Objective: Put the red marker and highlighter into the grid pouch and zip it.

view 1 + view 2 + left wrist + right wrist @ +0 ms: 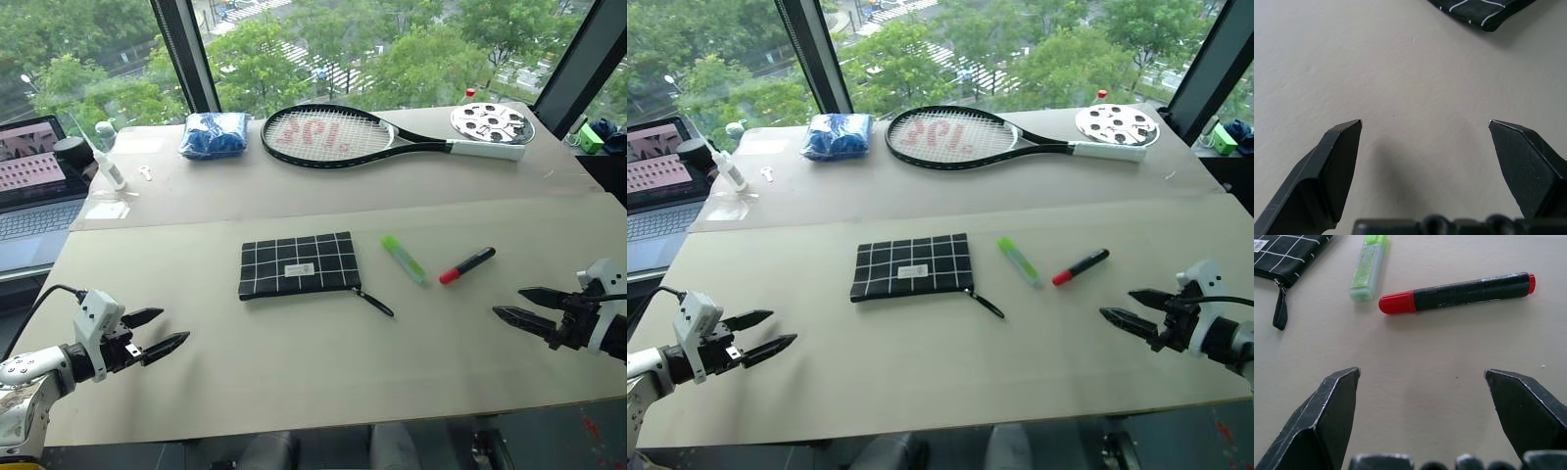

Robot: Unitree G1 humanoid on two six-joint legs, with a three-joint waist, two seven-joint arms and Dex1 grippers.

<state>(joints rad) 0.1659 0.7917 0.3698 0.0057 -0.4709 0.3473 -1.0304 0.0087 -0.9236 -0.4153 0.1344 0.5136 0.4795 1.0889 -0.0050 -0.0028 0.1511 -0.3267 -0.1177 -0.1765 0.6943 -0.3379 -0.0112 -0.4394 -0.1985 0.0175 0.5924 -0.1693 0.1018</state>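
Observation:
The grid pouch [299,265] lies flat in the middle of the table, its zipper pull [375,303] trailing toward the front right. Just right of it rests the light-green highlighter [404,259], and further right the red marker [467,265], black-barrelled with a red cap. My left gripper [164,332] hovers open and empty over the table's front left, well short of the pouch's corner [1488,12]. My right gripper [511,305] hangs open and empty at the front right, pointing at the marker [1454,292] and highlighter [1368,267].
Across the back of the table lie a blue bundle [215,134], a tennis racket [372,135] and a round white perforated disc [492,121]. A laptop [34,181] sits off the left edge, with a small white bottle [106,164] beside it.

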